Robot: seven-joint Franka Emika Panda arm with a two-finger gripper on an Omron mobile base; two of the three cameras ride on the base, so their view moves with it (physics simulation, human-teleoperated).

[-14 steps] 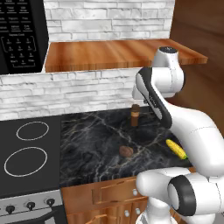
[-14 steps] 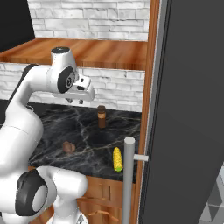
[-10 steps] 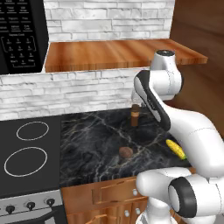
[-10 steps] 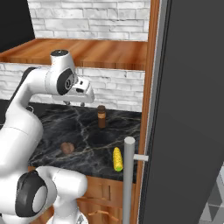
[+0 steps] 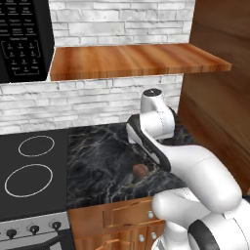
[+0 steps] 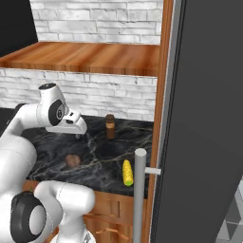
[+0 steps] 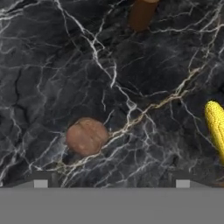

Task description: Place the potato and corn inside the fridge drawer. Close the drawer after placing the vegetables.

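Tabletop [image 6: 95,156]: black marble with pale veins, set between a black stove [image 5: 29,171] on one side and a tall dark fridge door [image 6: 204,118] with a grey bar handle [image 6: 139,194] on the other. A white brick wall [image 5: 88,100] runs along its back edge, with a wooden shelf [image 5: 136,58] above it.

Potato [image 7: 86,136]: brown, rounded, lying on the tabletop toward the front edge, roughly midway along it; also seen in the right base view [image 6: 72,160] and the left base view [image 5: 140,170], where the arm partly borders it.

Corn [image 6: 127,172]: yellow cob lying flat near the front edge, at the fridge end of the tabletop, well apart from the potato; its tip enters the hand view at the right edge [image 7: 216,127].

Shaker [image 6: 110,126]: brown, upright cylinder near the back edge, close to the wall.

Gripper [image 6: 78,134]: hanging above the tabletop, pointing down, almost directly over the potato. It holds nothing. Its two tips [image 7: 40,183] stand far apart at the bottom of the hand view, so the jaws are wide.
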